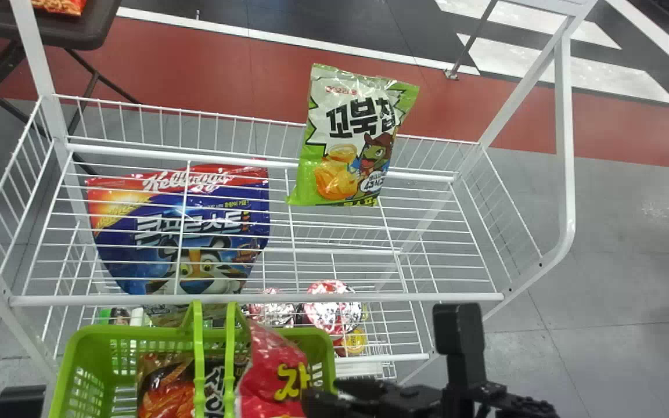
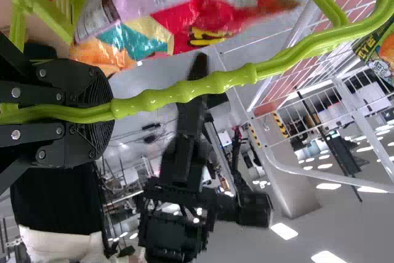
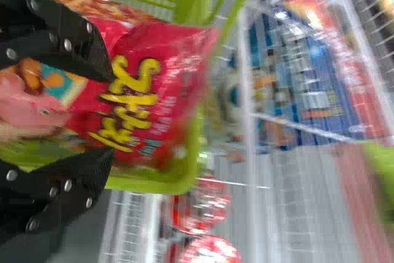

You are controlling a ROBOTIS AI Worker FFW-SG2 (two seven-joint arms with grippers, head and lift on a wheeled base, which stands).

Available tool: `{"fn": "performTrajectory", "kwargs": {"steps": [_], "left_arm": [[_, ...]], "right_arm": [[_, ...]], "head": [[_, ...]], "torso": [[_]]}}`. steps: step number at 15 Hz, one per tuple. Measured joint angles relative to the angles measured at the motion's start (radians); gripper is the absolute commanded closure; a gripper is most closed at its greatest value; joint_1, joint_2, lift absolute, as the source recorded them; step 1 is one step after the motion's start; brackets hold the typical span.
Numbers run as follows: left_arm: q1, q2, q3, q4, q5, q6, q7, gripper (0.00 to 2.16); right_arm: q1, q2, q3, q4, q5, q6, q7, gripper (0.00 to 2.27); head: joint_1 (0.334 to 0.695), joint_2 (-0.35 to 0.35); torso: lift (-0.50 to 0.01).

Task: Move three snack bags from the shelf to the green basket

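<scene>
Your right hand [image 3: 111,115] is spread at the red snack bag [image 1: 273,368] in the green basket [image 1: 67,371]; your left hand [image 2: 112,109] grips the basket handle [image 2: 184,92]. Far on the shelf [image 1: 195,299], the green bag [image 1: 352,139] looks light, slippery: pinch its middle gently.

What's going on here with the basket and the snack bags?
The left gripper has the green basket by its handle. The right gripper is at the red bag, which sticks up at the basket's opening; whether it has a hold on it, I cannot tell. A bag with orange food pictured on it is in the basket, and the green bag is up on the shelf.
</scene>
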Motion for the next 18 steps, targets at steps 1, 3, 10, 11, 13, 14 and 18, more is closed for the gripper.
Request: {"fn": "performTrajectory", "kwargs": {"steps": [1,3,10,11,13,14,18], "left_arm": [[-0.001,0.0,0.0,0.002,0.0,0.0,0.0,2.14],[-0.004,0.0,0.0,0.006,0.001,-0.001,0.0,2.14],[-0.032,0.012,-0.018,0.029,0.004,0.001,0.008,2.14],[-0.035,0.015,-0.019,0.032,0.006,0.002,0.009,2.14],[-0.039,0.021,-0.017,0.038,0.014,0.004,0.009,2.14],[-0.04,0.023,-0.014,0.039,0.018,0.003,0.009,2.14],[-0.035,0.025,-0.01,0.044,0.022,0.002,0.005,2.14]], "right_arm": [[0.017,0.0,0.001,-0.01,0.003,-0.095,0.003,0.05],[0.054,0.001,0.006,-0.015,0.01,-0.349,0.02,0.05],[0.237,0.012,0.084,0.133,0.074,-1.162,-0.06,0.05],[0.26,0.019,0.085,0.155,0.071,-1.182,-0.063,0.05],[0.294,0.029,0.083,0.196,0.069,-1.196,-0.067,0.05],[0.306,0.035,0.078,0.214,0.066,-1.192,-0.074,0.05],[0.318,0.048,0.073,0.238,0.052,-1.215,-0.088,0.05]], "head": [[0.695,-0.35],[0.695,-0.35],[0.695,-0.35],[0.695,-0.35],[0.695,-0.35],[0.695,-0.35],[0.695,-0.35]], "torso": [[-0.048],[-0.048],[-0.048],[-0.048],[-0.048],[-0.048],[-0.048]]}}
